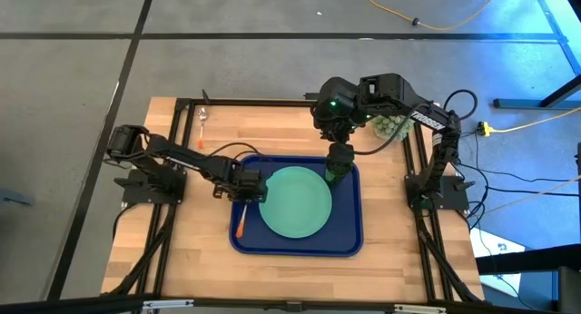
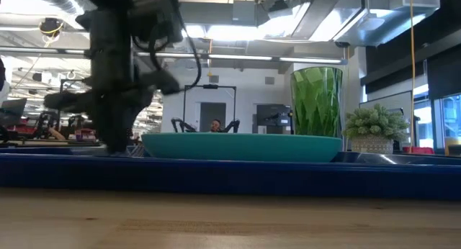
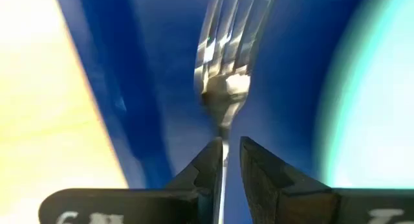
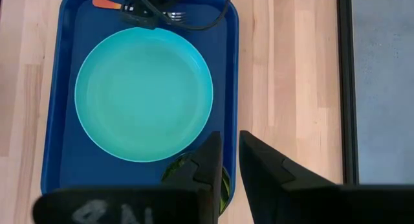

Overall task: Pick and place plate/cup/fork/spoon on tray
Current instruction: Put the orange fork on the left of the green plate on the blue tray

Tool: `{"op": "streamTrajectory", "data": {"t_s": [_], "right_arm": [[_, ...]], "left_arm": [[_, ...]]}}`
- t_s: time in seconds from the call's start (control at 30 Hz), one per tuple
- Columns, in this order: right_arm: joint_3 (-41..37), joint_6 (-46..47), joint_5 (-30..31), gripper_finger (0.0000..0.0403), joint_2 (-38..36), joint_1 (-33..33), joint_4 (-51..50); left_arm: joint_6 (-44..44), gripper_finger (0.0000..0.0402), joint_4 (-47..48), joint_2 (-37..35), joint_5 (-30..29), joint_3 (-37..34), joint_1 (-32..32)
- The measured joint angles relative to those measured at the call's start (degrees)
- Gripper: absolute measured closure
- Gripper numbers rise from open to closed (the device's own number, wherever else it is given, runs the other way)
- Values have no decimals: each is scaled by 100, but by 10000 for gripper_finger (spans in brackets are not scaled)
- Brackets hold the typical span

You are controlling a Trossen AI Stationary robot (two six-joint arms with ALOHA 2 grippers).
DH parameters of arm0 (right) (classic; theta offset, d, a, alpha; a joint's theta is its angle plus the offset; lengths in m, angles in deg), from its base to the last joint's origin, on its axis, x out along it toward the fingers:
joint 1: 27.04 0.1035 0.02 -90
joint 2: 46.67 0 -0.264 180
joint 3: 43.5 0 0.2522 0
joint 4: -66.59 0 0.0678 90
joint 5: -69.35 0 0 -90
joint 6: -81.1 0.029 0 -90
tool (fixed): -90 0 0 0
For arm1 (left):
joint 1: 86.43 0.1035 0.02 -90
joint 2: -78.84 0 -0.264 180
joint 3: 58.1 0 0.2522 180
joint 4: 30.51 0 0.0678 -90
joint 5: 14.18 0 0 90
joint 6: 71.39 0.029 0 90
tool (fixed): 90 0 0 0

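The dark-blue tray (image 1: 349, 237) lies mid-table with the mint-green plate (image 1: 296, 201) resting flat in it. The dark-green cup (image 2: 315, 101) stands upright on the tray's far right corner. My right gripper (image 4: 231, 146) hovers above the cup, shut and empty. My left gripper (image 1: 250, 185) is low over the tray's left strip, slightly open just above the fork (image 3: 223, 49). The fork's orange handle (image 1: 241, 221) points toward the near edge. The spoon (image 1: 201, 123) lies on the bare table at the far left. My left gripper is over the fork's slim metal neck (image 3: 224, 130), just behind the tines, its two fingers a little apart. The fingers come from above and the table's left and lie across the fork. The fork lies about level over the tray floor beside the plate; whether it rests there I cannot tell.
A spiky pale-green ball plant (image 1: 390, 125) in a pot stands at the table's far right, behind the right arm; it also shows in the low view (image 2: 374, 130). Black frame rails run along the table's left, right and far sides. Bare wood lies in front of the tray.
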Motion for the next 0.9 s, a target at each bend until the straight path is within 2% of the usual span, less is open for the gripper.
{"op": "streamTrajectory", "data": {"t_s": [0.2,0.37,0.47,0.7,0.9], "right_arm": [[1,-21,0,346,0,2,0],[-1,-152,-9,346,0,16,0],[0,-136,-9,346,0,17,0],[1,-130,-8,346,0,17,0],[-1,-107,-7,346,0,15,2]], "left_arm": [[555,355,302,-193,-647,478,-2],[1068,355,1600,-190,-1070,1143,-2],[1288,355,1878,-190,-991,1261,-2],[1621,356,1427,-19,-432,1187,-357],[1617,392,1365,21,-445,1147,-578]]}}
